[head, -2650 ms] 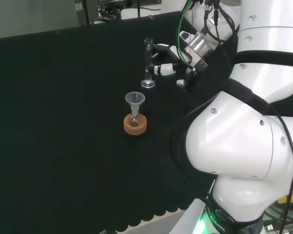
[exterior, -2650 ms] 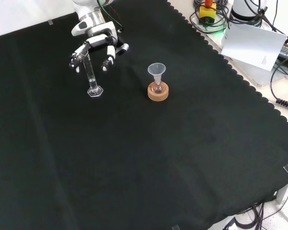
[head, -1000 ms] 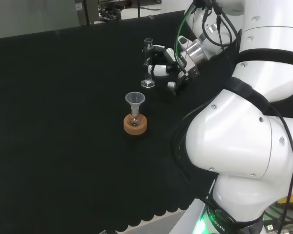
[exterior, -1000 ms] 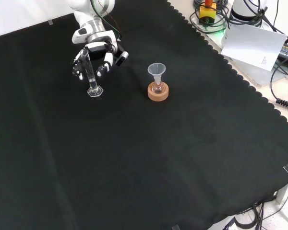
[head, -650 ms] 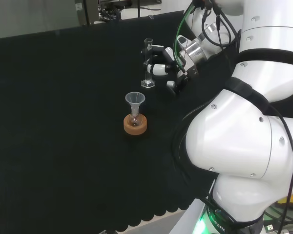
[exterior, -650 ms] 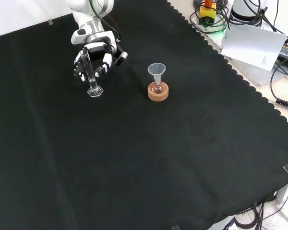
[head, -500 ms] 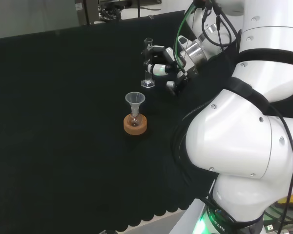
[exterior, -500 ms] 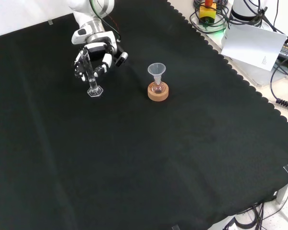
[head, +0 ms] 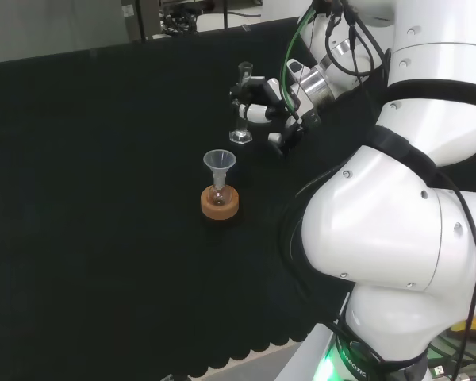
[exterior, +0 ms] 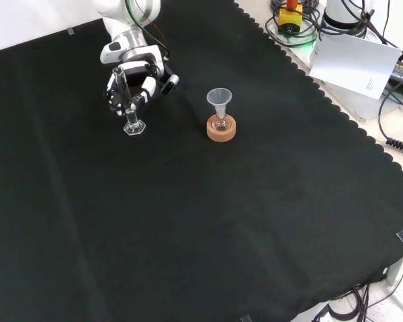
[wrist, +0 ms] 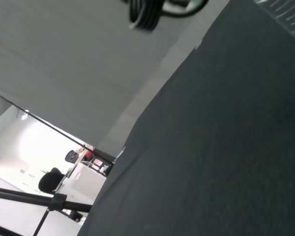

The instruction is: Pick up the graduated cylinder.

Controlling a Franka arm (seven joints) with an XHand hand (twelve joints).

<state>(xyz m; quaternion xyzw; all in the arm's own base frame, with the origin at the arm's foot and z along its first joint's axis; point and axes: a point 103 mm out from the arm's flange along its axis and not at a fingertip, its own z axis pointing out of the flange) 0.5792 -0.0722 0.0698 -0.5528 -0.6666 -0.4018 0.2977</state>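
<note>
My black and white hand (exterior: pixel 131 84) is curled round the slim clear glass graduated cylinder with a flat hexagonal foot (exterior: pixel 129 107), fingers on one side of the tube and thumb on the other, so the grasp sits on its upper half. I took it high because the tube is tall and narrow on a small foot: a hold low down would leave the top free to swing, while a hold near the upper half lets the foot hang below the grasp. In the head view the cylinder (head: pixel 240 103) stands just left of my hand (head: pixel 262 103), upright or very nearly so, toward the far side of the black cloth (exterior: pixel 208 221); its foot looks at or just above the cloth, and I cannot tell which. The clear plastic funnel (exterior: pixel 219 100) sitting in a small glass flask on a round cork ring stand (exterior: pixel 221 129) is apart from the cylinder, to its right in the front view, so a straight lift should not disturb it. I judge the grasp made and the raise as what remains; the risk is the smooth glass slipping or tilting between my fingers.
</note>
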